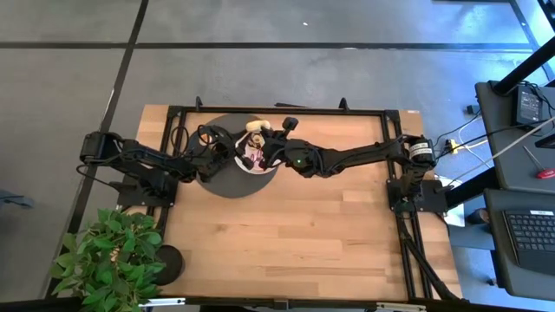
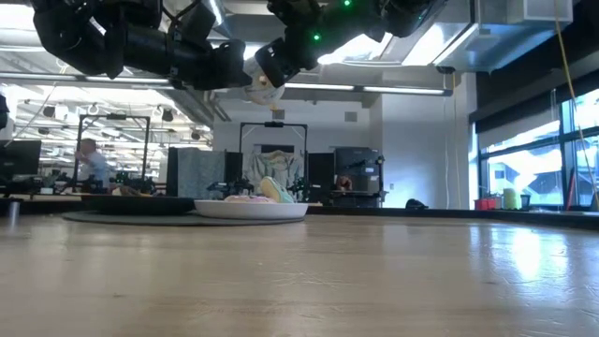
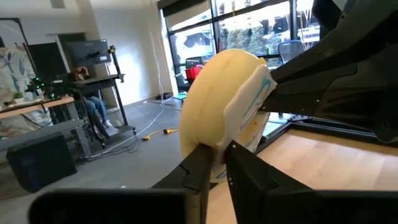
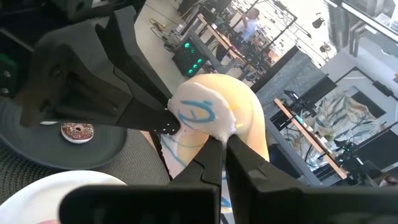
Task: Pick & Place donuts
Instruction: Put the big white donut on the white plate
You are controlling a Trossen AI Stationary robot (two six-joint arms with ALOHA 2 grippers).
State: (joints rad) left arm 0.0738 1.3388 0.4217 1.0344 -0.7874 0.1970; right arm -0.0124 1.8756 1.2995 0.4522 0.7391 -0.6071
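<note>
Overhead, both grippers meet above the white plate [image 1: 260, 166], the cream-yellow donut [image 1: 257, 126] just beyond its far rim. Level view: donut [image 2: 263, 91] hangs high over the plate [image 2: 251, 210]. Left gripper [image 3: 214, 163] pinches its edge; right gripper [image 4: 225, 147] pinches it too. One should release only once the other's hold is firm. A chocolate donut [image 4: 77, 131] lies on the black disc [image 4: 99, 152] beside the plate.

Both claws meet above the plate [image 1: 260, 166], which lies on the mat [image 1: 227, 184] at the table's [image 1: 286, 234] far edge.

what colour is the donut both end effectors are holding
Cream-yellow donut with white icing and blue squiggles, clearest in the right wrist view.
</note>
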